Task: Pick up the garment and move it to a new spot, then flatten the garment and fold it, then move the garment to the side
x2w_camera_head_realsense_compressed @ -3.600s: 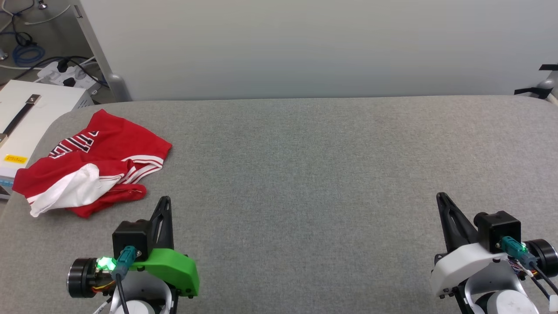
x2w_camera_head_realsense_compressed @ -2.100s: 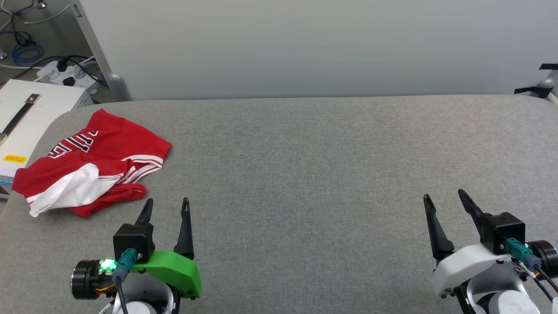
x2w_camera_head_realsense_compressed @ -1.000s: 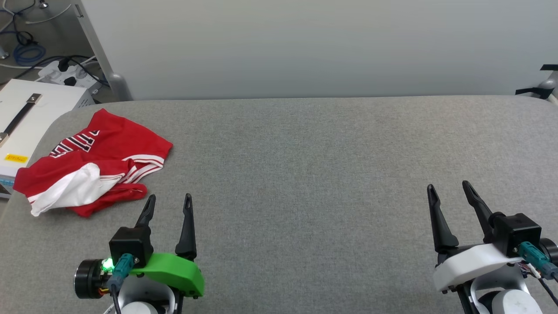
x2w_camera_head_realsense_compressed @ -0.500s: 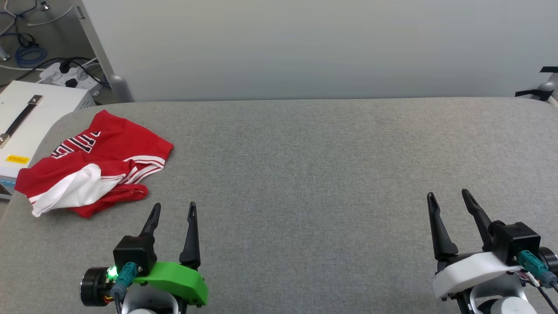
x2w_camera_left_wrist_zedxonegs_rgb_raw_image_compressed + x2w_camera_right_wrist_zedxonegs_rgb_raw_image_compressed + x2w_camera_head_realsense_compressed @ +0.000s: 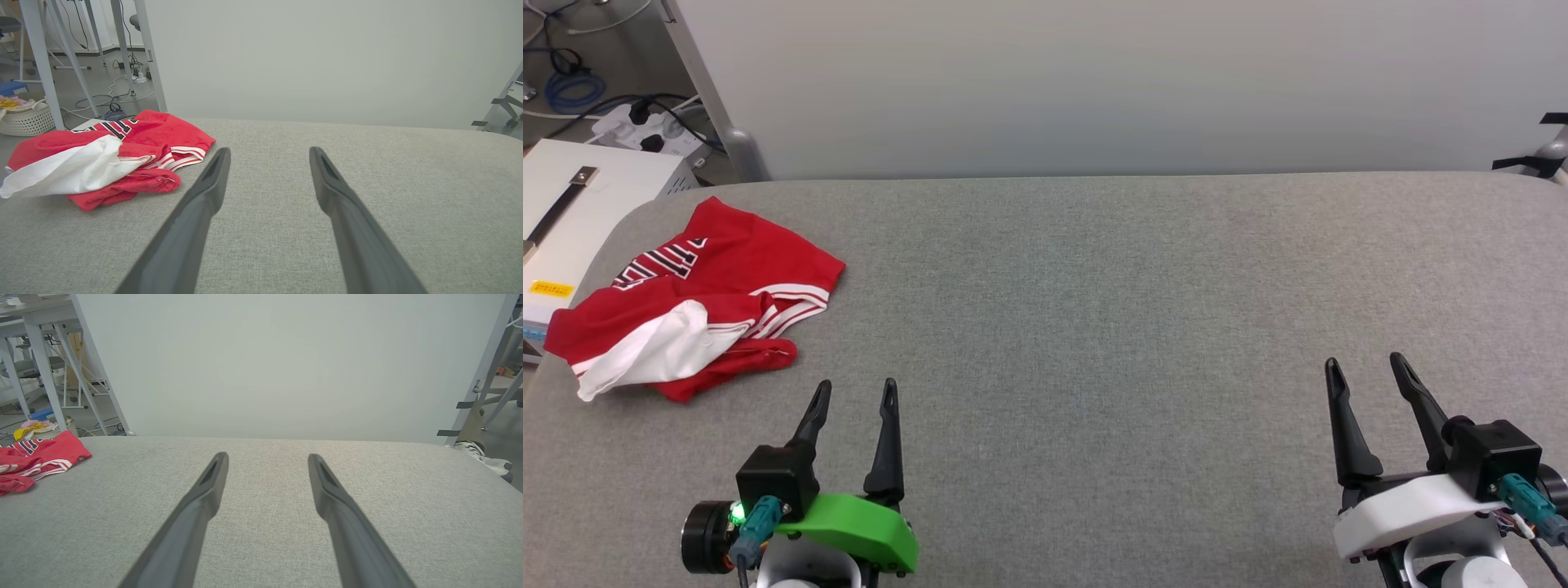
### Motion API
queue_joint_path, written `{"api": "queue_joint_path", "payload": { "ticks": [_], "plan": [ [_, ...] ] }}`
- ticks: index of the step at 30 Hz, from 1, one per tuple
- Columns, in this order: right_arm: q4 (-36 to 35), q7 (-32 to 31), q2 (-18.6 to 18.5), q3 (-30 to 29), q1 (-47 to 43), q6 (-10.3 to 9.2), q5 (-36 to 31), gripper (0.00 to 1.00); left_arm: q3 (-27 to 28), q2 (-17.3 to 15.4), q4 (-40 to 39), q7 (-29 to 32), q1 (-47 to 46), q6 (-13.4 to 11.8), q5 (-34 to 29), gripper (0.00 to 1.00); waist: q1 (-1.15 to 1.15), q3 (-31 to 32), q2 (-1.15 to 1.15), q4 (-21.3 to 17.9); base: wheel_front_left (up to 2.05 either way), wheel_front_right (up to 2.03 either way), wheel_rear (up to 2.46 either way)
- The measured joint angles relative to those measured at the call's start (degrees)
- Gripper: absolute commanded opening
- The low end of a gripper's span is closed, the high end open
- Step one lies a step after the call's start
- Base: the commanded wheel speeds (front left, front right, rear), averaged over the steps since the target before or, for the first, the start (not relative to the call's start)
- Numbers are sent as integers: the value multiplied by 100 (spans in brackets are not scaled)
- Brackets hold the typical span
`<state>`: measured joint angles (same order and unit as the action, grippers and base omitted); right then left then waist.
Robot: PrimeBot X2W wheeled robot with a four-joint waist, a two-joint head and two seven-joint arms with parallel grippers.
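Observation:
The garment [image 5: 711, 286] lies crumpled at the far left of the grey table [image 5: 1094, 286]: red cloth, one white sleeve on top, striped trim and part of the black lettering showing. The garment [image 5: 135, 151] fills the left of the left wrist view, and the garment [image 5: 36, 459] sits at the left edge of the right wrist view. My left gripper [image 5: 858, 390] hovers open near the front edge, just right of and nearer than the garment, holding nothing. Far to the right, my right gripper [image 5: 1365, 366] is also open and empty.
A white box [image 5: 572, 212] with a black strap stands off the table's left edge, with a power strip and cables [image 5: 637, 122] behind it. A pale wall panel [image 5: 1094, 82] rises along the table's far edge. A white basket [image 5: 24, 118] sits on the floor.
Both grippers went from shut to open earlier and stay open. Over the last second the left has moved slightly and the right has hardly moved. The garment has not moved; the camera shifted a little.

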<state>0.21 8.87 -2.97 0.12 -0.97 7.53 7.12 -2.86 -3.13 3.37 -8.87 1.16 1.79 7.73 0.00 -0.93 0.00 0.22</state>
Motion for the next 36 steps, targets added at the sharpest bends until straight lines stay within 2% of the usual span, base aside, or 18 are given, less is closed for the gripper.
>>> {"api": "queue_joint_path", "payload": {
  "ticks": [11, 18, 25, 36],
  "plan": [
    [37, 126, 0, 3, 0, 0, 120, 100, -34, 0, 100, -120, -3, 2, 105, 100, 0, -89, 0, 66, 0, 0, 0],
    [47, 208, 0, 103, -1, 0, 182, 100, -47, 1, 181, -207, -8, -1, 142, 100, 0, -119, 0, 255, 0, 0, 0],
    [64, 299, 4, 247, -3, 0, 201, 100, -66, 1, 230, -288, -14, -1, 153, 100, 0, -156, 0, 609, 0, 0, 0],
    [135, 411, 10, 453, -3, 0, 216, 100, -103, 3, 281, -422, -18, 3, 249, 100, 0, -218, 0, 1384, 0, 0, 0]
  ]
}}
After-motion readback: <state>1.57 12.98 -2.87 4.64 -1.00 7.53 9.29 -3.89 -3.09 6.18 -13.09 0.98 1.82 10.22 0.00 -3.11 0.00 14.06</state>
